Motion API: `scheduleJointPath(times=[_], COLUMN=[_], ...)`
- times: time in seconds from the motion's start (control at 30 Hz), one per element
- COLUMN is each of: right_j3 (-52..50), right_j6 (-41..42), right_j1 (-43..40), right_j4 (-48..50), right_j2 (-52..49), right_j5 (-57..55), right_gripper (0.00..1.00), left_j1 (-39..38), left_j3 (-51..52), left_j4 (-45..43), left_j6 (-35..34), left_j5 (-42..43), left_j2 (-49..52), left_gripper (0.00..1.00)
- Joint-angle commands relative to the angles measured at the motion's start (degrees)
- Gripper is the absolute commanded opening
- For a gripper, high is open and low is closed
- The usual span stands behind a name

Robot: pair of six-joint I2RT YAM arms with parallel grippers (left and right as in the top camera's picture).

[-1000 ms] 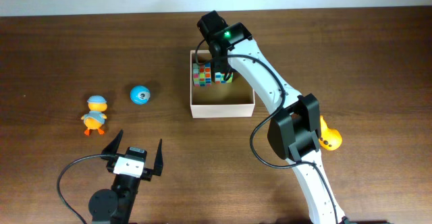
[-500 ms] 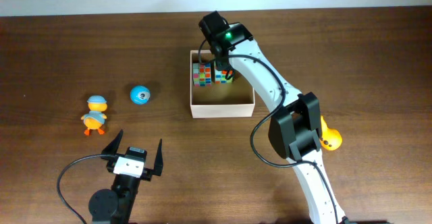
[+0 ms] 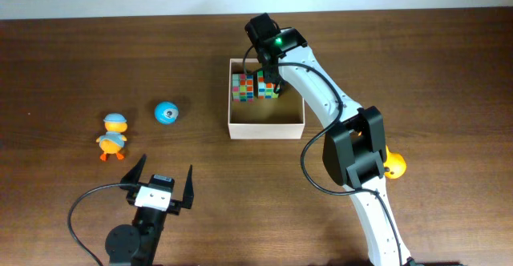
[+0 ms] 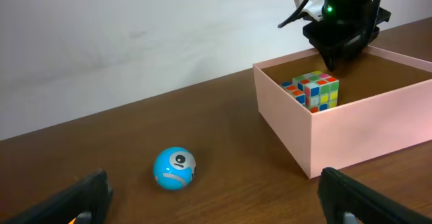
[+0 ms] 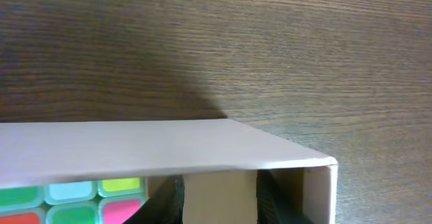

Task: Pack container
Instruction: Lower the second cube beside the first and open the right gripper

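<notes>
Your container (image 3: 267, 130), near the tabletop's far edge, looks light, thin-walled and apt to slide, so pinch a wall's rim gently; right gripper (image 5: 219, 197) hangs released inside it, left gripper (image 3: 164, 174) spread, empty.

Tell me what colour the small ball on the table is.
The ball is bright blue with a white eye-like mark, clearest in the left wrist view.

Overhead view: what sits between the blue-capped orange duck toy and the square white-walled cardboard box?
A small blue ball lies between the blue-capped orange duck toy and the white-walled box, nearer the duck. The overhead view shows it.
</notes>
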State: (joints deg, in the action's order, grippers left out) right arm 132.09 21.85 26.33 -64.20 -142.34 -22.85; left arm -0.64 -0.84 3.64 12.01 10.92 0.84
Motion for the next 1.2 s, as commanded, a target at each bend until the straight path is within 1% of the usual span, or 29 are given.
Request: scheduleJointPath(times=[0.0,0.17,0.37,0.67,0.77,1.17], right_j3=[-0.3,-0.3,-0.3,-0.3,-0.3,-0.3], right_j6=[-0.6,-0.6,-0.6,-0.8,-3.6,-3.6], right_j1=[-0.1,-0.1,-0.1,-0.1,-0.1,-0.2], right_j4=[0.2,0.2,0.2,0.8,1.9,2.8], right_j2=[1.8,1.3,1.2,0.4,-0.2,-0.5], right_j5=[0.7,1.9,1.9,2.3,4.7,4.0], right_gripper=[0.3,0.3,0.25,0.25,0.25,0.26], left_j1=[0.3,0.3,0.3,0.3,0.3,0.3], left_j3=[0.3,0.3,0.3,0.3,0.3,0.3], left_j4=[0.0,0.0,0.0,0.0,0.0,0.0], left_j6=[0.7,0.7,0.7,0.7,0.7,0.7], left_j5=[-0.2,-0.2,-0.2,-0.2,-0.2,-0.2], left_j2=[-0.5,-0.5,-0.5,-0.5,-0.5,-0.5], left_gripper=[0.99,0.99,0.99,0.99,0.99,0.99])
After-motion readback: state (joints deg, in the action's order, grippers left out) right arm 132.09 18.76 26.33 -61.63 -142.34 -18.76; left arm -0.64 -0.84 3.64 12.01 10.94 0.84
